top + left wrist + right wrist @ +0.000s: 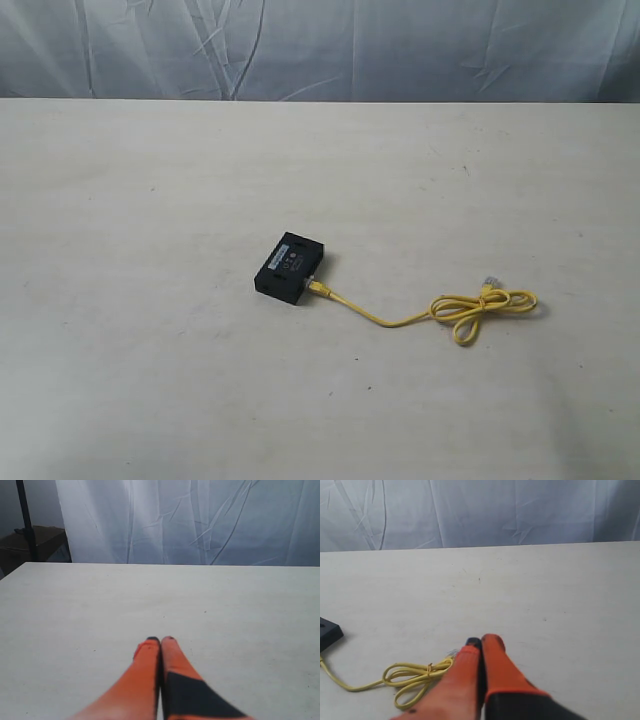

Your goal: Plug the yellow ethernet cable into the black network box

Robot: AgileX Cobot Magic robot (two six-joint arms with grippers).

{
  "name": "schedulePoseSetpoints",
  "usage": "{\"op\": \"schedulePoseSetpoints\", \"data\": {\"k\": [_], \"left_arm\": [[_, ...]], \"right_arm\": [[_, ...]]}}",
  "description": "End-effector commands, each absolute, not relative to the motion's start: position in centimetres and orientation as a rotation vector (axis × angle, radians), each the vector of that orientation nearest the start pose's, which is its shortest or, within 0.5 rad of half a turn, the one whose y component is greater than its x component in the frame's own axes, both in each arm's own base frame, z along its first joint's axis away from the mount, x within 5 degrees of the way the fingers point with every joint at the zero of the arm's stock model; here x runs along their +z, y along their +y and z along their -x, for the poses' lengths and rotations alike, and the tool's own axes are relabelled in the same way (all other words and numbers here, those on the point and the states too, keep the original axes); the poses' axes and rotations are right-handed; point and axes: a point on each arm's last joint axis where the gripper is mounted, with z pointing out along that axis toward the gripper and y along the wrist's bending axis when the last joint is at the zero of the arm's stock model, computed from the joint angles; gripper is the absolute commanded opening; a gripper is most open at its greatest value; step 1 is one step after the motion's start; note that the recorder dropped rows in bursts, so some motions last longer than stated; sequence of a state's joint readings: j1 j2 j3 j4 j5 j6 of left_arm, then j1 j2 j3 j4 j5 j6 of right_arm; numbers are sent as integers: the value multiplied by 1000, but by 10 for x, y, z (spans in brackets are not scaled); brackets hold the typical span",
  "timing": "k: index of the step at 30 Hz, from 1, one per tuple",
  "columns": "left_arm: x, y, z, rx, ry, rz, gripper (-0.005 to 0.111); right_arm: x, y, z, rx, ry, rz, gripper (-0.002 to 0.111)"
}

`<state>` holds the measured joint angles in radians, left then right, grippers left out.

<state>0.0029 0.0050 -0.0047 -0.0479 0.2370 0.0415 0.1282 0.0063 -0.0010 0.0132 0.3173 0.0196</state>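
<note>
The black network box lies flat near the middle of the table, white label strip on top. One plug of the yellow ethernet cable sits at the box's right side; the cord runs right into a tied loop with a clear plug at its far end. No arm shows in the exterior view. My left gripper is shut over bare table with nothing in it. My right gripper is shut and empty, beside the yellow ethernet cable's loop; a corner of the black network box shows at that view's edge.
A pale table spans the scene, backed by a wrinkled grey-white curtain. A dark stand and a brown box sit beyond the table's far corner in the left wrist view.
</note>
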Motion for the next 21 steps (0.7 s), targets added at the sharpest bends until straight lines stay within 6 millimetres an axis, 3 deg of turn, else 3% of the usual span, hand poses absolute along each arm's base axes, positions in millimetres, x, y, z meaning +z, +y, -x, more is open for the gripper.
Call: {"op": "schedulePoseSetpoints", "data": {"k": [1, 21], "left_arm": [[191, -1, -55, -14, 1723, 8, 0], [191, -1, -55, -11, 1723, 6, 0]], "right_arm": [[185, 6, -54, 97, 1791, 67, 0], [185, 5, -54, 83, 1792, 50, 0]]}}
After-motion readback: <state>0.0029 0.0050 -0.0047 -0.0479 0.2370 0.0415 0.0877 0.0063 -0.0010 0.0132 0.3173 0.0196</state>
